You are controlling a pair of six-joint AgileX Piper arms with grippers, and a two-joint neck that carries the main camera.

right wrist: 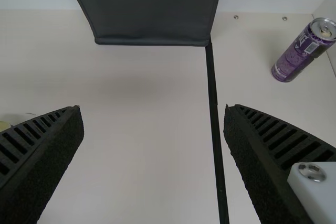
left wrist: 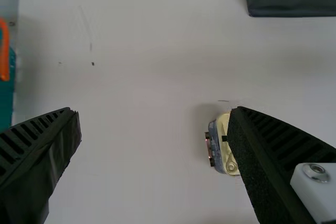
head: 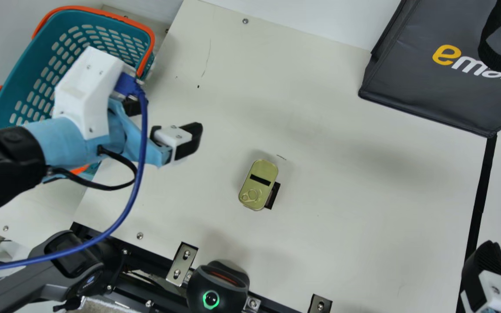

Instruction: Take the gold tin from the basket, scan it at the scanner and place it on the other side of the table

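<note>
Cream table, gold tin outside teal basket.

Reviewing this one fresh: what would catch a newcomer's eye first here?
Probably the teal basket with orange handles at the main view's upper left, partly covered by the pale blue and white left gripper, whose jaws stand apart. Next, the gold tin, lying alone near the middle of the cream table. The big dark bag with bright lettering also stands out at the upper right.
</note>
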